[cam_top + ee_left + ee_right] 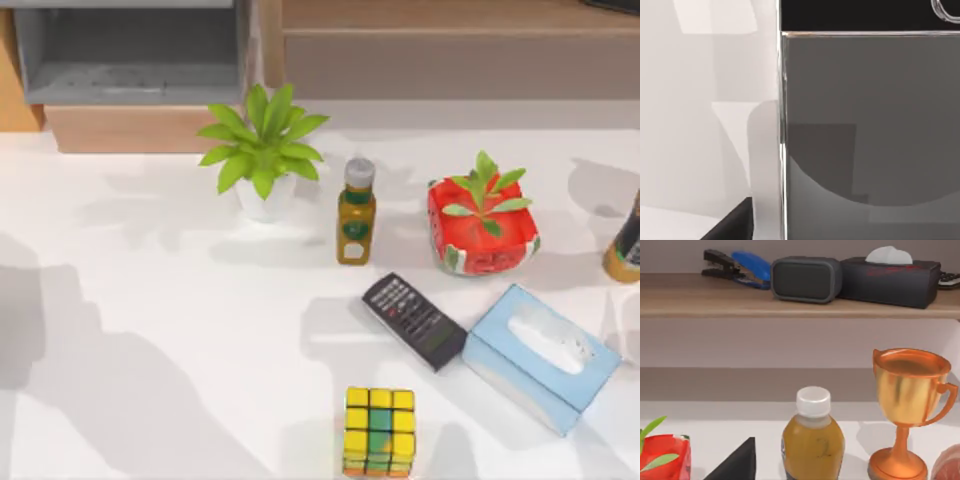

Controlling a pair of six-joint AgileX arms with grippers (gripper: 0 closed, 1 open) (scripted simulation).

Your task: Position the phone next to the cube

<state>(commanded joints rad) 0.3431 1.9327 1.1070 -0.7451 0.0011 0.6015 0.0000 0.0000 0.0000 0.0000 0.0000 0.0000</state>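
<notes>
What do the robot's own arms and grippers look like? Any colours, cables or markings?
Little of them can be seen. The left gripper appears as a plain matte black wedge with a straight slanted edge. The right gripper looks the same, black and pointed. No cables or markings can be made out.

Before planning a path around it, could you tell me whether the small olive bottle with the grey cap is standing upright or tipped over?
Upright: the olive bottle stands on its base on the table, grey cap uppermost.
</notes>
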